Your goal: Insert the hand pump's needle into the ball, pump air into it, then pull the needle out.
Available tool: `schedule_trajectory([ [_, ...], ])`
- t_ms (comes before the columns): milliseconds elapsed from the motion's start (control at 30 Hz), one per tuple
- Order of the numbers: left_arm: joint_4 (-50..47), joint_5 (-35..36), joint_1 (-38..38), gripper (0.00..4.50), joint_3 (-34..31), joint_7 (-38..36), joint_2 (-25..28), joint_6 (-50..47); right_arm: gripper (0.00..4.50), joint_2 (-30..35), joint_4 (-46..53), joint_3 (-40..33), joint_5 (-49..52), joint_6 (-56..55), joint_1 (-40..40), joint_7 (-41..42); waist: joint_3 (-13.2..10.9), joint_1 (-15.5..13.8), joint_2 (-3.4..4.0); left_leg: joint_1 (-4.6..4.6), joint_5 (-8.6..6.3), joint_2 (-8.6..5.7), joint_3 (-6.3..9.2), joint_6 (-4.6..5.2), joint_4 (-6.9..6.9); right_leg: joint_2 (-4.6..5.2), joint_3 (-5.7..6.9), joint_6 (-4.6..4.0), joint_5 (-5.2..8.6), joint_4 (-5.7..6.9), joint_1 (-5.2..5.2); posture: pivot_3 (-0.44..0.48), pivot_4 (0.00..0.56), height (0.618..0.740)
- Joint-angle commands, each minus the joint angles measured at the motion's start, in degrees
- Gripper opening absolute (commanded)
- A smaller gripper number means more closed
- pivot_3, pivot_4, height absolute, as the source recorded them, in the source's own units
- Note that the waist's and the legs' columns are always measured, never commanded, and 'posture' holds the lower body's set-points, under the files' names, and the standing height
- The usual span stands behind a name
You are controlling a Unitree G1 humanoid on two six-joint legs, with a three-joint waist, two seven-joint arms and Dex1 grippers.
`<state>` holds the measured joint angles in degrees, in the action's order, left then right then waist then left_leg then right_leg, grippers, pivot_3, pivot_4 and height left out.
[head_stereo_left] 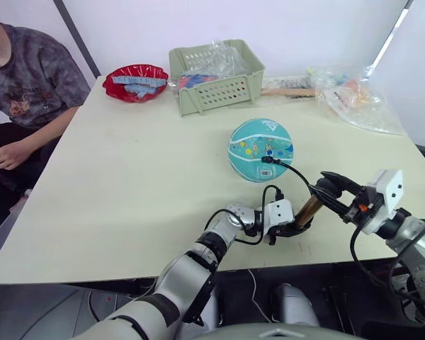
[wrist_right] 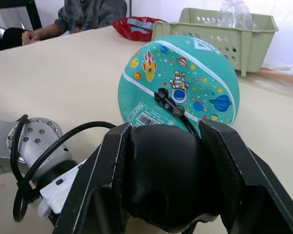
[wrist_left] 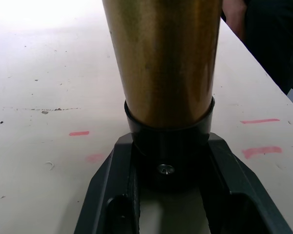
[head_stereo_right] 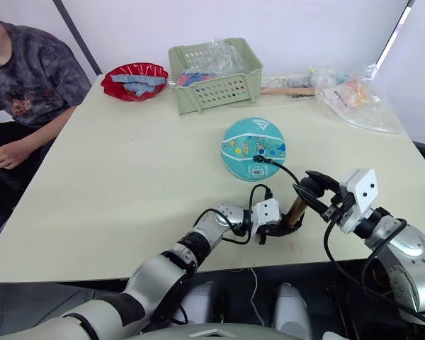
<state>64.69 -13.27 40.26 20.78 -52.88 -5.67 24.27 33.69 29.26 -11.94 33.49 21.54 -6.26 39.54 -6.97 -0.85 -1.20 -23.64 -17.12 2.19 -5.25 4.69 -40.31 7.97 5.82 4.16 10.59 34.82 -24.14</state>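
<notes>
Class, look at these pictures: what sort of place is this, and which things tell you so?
Probably an indoor workroom or test room: a plain pale table by a white wall, a green basket and bags of supplies at its far edge, and a person sitting alongside.

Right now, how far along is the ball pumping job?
Done: the needle's black fitting sits against the ball, so insertion looks complete. In hand: the left gripper clamps the base of the hand pump, and the right gripper holds its black handle, ready to pump. Left: pumping, then pulling the needle out.
</notes>
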Motion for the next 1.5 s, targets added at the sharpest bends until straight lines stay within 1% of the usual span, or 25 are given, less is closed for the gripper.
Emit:
schedule_trajectory([
  [33, 2.05, -1.87, -1.47, 1.13, 1.93, -0.65, -0.07, -1.33, 1.63, 2.24, 2.71, -3.12, 7.95, 4.79, 2.35, 1.51, -0.03, -0.02, 0.06, -0.03, 0.00, -0.02, -0.01, 0.00, 0.00, 0.01, -0.01, 0.00, 0.00, 0.00, -0.01, 0.000, 0.150, 0.740],
  [167, 1.93, -1.88, -1.62, 1.13, 1.99, -0.78, -0.08, -1.26, 1.63, 6.23, 4.31, -9.25, 17.24, 10.68, 6.18, 0.69, -0.34, -0.16, 0.39, -0.14, 0.00, -0.07, -0.04, 0.00, 0.00, 0.04, -0.03, -0.02, -0.02, 0.00, -0.09, 0.000, 0.150, 0.740],
  [267, 1.90, -1.78, -1.60, 1.13, 2.04, -0.83, -0.09, -1.31, 1.63, 9.77, 4.56, -14.01, 24.28, 14.94, 9.05, -0.55, -0.46, -0.28, 0.50, -0.19, 0.00, -0.09, -0.05, 0.01, 0.00, 0.04, -0.03, -0.02, -0.02, -0.01, -0.10, 0.000, 0.150, 0.740],
  [433, 1.98, -1.71, -1.51, 1.13, 2.08, -0.83, -0.07, -1.30, 1.63, 14.42, 2.36, -20.59, 31.96, 18.88, 13.64, -2.52, -0.63, -0.31, 0.61, -0.20, 0.00, -0.10, -0.08, 0.02, 0.00, 0.06, -0.04, -0.01, -0.02, -0.02, -0.10, 0.000, 0.150, 0.740],
  [533, 2.05, -1.72, -1.50, 1.13, 2.10, -0.87, -0.10, -1.29, 1.63, 17.49, 0.26, -24.06, 34.66, 20.35, 16.64, -3.36, -0.67, -0.33, 0.62, -0.20, 0.00, -0.10, -0.07, 0.02, 0.00, 0.05, -0.04, -0.02, -0.02, -0.02, -0.10, 0.000, 0.150, 0.740],
  [700, 1.91, -1.70, -1.69, 1.13, 2.17, -1.05, -0.12, -1.17, 1.63, 20.89, -1.42, -27.26, 39.12, 22.38, 20.07, -5.11, -0.73, -0.43, 0.65, -0.20, 0.00, -0.12, -0.10, 0.02, 0.00, 0.06, -0.06, -0.01, -0.02, -0.02, -0.10, 0.000, 0.150, 0.740],
  [833, 1.91, -1.79, -1.86, 1.13, 2.29, -1.12, -0.10, -1.10, 1.63, 21.29, -1.81, -28.08, 41.98, 23.03, 21.40, -6.88, -0.92, -0.46, 0.64, -0.22, 0.00, -0.11, -0.12, 0.02, 0.00, 0.05, -0.07, -0.01, -0.02, -0.02, -0.12, 0.000, 0.150, 0.740],
  [967, 1.90, -1.87, -1.95, 1.13, 2.35, -1.11, -0.14, -1.13, 1.63, 19.85, -0.10, -26.52, 42.14, 23.50, 18.96, -7.06, -0.94, -0.47, 0.65, -0.22, 0.00, -0.11, -0.14, 0.02, 0.00, 0.05, -0.08, 0.02, -0.04, -0.02, -0.13, 0.000, 0.150, 0.740],
  [1033, 1.96, -1.90, -1.92, 1.13, 2.36, -1.06, -0.19, -1.13, 1.63, 18.66, 0.97, -24.54, 39.78, 23.31, 16.67, -6.79, -0.94, -0.49, 0.64, -0.23, 0.00, -0.11, -0.14, 0.02, 0.00, 0.05, -0.08, 0.06, -0.06, -0.02, -0.12, 0.000, 0.150, 0.740],
  [1133, 2.03, -1.96, -1.91, 1.13, 2.38, -0.98, -0.26, -1.11, 1.63, 16.33, 2.68, -21.85, 37.71, 22.93, 13.90, -7.06, -0.91, -0.31, 0.64, -0.20, -0.01, -0.11, -0.15, 0.03, 0.00, 0.04, -0.09, 0.06, -0.06, -0.02, -0.11, 0.000, 0.150, 0.740],
  [1200, 2.05, -2.05, -1.92, 1.13, 2.32, -0.90, -0.33, -1.10, 1.63, 13.56, 3.61, -19.32, 35.94, 21.86, 11.45, -7.41, -0.86, -0.22, 0.58, -0.15, -0.01, -0.10, -0.14, 0.03, 0.00, 0.03, -0.10, 0.06, -0.05, -0.01, -0.09, 0.000, 0.150, 0.740],
  [1300, 2.02, -2.14, -2.02, 1.13, 2.27, -0.80, -0.44, -1.13, 1.63, 9.81, 4.09, -15.25, 30.17, 18.83, 7.09, -6.04, -0.66, -0.01, 0.43, -0.05, -0.01, -0.05, -0.10, 0.03, 0.00, -0.03, -0.08, 0.04, -0.03, 0.00, 0.01, 0.000, 0.150, 0.740],
  [1400, 2.16, -2.21, -2.00, 1.13, 2.25, -0.68, -0.34, -1.13, 1.63, 5.62, 3.67, -8.90, 21.37, 13.59, 3.52, -5.07, -0.05, 0.10, -0.06, 0.02, -0.01, 0.02, -0.01, 0.02, 0.00, -0.10, -0.01, 0.00, 0.01, 0.00, 0.10, 0.000, 0.150, 0.740],
  [1500, 2.25, -2.24, -1.97, 1.13, 2.26, -0.58, -0.23, -1.12, 1.63, 3.83, 2.92, -4.73, 15.67, 10.24, 0.89, -3.52, 0.08, 0.18, -0.05, 0.09, -0.01, 0.04, 0.00, 0.01, 0.00, -0.08, -0.01, -0.02, 0.02, 0.00, 0.15, 0.000, 0.150, 0.740],
])
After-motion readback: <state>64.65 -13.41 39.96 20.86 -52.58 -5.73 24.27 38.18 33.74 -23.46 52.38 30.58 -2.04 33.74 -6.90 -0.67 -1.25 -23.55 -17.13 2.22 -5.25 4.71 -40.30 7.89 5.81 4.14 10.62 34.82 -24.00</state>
